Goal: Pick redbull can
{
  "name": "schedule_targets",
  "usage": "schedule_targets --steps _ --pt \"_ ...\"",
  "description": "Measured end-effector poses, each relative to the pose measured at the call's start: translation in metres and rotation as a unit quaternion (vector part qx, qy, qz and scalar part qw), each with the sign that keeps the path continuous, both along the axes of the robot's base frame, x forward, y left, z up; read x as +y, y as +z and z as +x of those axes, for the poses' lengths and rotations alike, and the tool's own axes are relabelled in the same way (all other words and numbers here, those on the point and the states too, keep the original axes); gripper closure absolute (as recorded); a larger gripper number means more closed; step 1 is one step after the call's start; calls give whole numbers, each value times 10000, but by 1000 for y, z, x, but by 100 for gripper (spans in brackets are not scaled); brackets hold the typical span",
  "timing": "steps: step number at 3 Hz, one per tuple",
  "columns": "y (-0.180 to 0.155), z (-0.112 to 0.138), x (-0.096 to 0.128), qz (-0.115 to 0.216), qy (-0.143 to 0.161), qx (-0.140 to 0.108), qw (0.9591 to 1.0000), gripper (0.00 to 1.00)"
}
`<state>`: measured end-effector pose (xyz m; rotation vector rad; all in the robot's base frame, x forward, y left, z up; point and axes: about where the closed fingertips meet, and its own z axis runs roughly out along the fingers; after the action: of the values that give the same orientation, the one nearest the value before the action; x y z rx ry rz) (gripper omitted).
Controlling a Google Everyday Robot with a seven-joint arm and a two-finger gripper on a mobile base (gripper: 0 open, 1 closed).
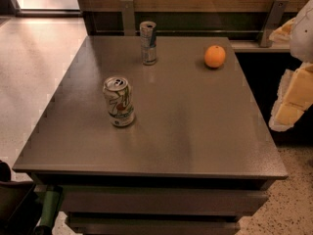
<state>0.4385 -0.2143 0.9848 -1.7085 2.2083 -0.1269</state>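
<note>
The redbull can point(148, 42) is slim, silver and blue, and stands upright near the far edge of the grey table point(195, 131), left of centre. My gripper point(292, 102), white with yellowish parts, hangs at the right edge of the view, off the table's right side. It is far from the can and holds nothing that I can see.
A wider white can with green markings point(119, 102) stands upright at the table's left middle. An orange point(214, 56) lies at the far right. A wooden wall with metal brackets point(128, 16) runs behind the table. Part of a dark and green object point(46, 209) shows at the bottom left.
</note>
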Motion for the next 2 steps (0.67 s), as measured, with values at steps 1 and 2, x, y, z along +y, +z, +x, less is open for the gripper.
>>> schedule_targets --steps 1,2 --pt "2 1 0 23 -14 -43 10000 0" --pt "6 11 0 276 -150 -297 9991 0"
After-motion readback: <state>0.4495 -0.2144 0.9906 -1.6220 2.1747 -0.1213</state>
